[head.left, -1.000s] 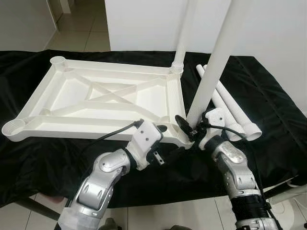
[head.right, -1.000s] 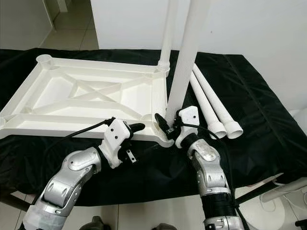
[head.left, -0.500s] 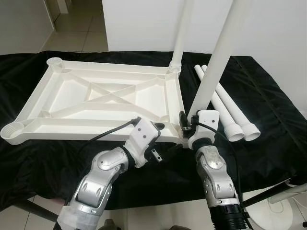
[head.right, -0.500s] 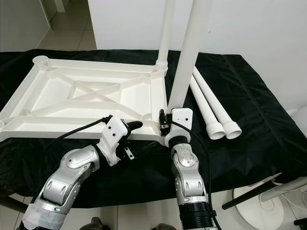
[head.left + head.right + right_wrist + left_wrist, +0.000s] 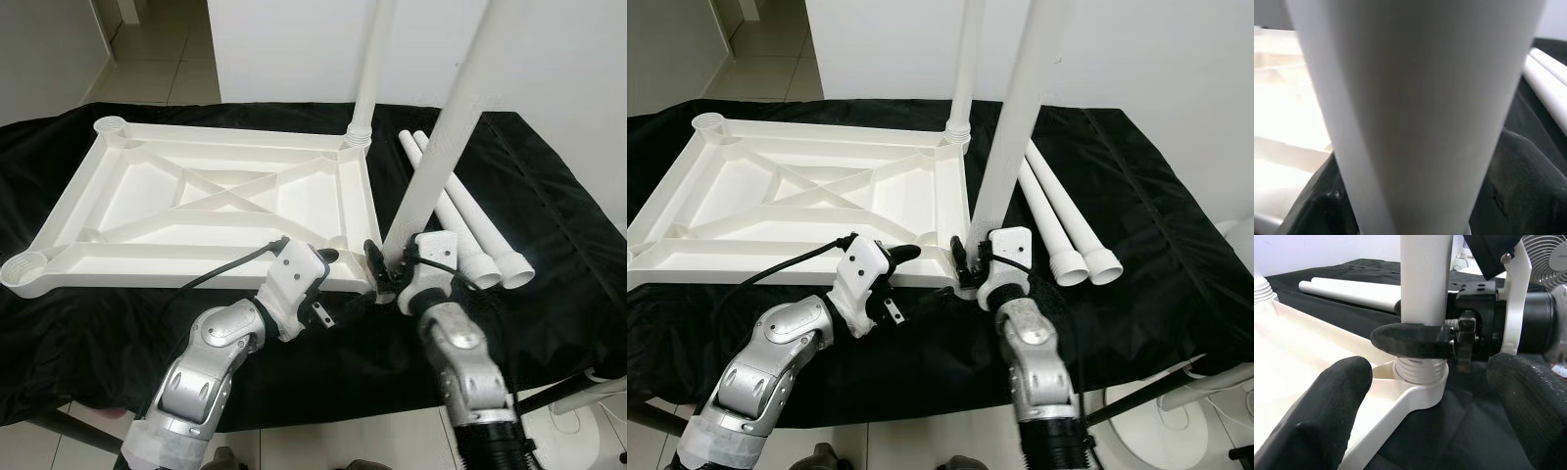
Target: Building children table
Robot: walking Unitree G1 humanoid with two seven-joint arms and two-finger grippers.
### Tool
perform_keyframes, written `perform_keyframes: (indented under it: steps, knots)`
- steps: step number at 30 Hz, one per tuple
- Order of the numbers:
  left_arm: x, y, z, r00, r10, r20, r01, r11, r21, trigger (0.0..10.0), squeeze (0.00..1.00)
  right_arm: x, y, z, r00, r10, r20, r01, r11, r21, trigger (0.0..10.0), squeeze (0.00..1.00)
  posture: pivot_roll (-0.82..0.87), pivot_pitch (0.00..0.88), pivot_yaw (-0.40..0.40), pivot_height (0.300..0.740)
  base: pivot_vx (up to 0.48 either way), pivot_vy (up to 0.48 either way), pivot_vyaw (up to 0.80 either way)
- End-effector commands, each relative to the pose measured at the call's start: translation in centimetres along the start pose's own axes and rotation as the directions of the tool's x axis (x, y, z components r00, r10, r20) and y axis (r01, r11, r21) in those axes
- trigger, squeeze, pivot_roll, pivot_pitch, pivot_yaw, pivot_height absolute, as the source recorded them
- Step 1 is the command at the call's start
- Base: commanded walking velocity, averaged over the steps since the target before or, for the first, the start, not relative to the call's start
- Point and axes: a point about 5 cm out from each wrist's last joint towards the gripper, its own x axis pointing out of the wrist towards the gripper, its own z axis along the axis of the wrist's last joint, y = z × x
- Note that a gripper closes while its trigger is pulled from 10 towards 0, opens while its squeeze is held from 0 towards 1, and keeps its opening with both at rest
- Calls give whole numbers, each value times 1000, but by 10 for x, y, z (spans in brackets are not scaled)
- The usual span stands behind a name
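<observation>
The white table top (image 5: 176,257) lies upside down on a black cloth. One white leg (image 5: 370,69) stands in its far right corner socket. A second leg (image 5: 441,147) leans slightly right, its threaded end sitting in the near right corner socket (image 5: 1420,382). My right gripper (image 5: 384,269) is shut on this leg just above the socket, and the leg's shaft (image 5: 1415,112) is seen close up in the right wrist view. My left gripper (image 5: 343,282) is open beside the same corner, one finger (image 5: 1327,406) on each side of the socket, not touching it.
Two loose white legs (image 5: 480,235) lie on the cloth right of the table top. Open sockets sit at the far left (image 5: 116,125) and near left (image 5: 24,266) corners. The cloth's front edge (image 5: 323,392) hangs just past my arms. A white stand base (image 5: 578,411) is on the floor at right.
My right forearm has swung back to the right around the leg's base, the wrist turning with the leg in its grip. The left gripper has stayed beside the corner.
</observation>
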Motion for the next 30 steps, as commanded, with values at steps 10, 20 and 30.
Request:
perform_keyframes:
  steps: [10,20,30]
  knots:
    - [3,2,3,998,67,-3,-67,997,28,10000,0,3,-11,-1,976,216,3,-215,973,-80,10000,0,-73,0,-25,740,0,0,0]
    - [3,-6,-23,995,70,-74,-70,998,-1,10000,0,21,-22,0,930,367,-29,-367,921,-128,10000,0,-65,0,-32,740,0,0,0]
    - [5,1,-30,985,154,-83,-154,988,5,10000,0,22,-25,-5,906,419,-54,-423,896,-134,78,0,-69,0,-36,740,0,0,0]
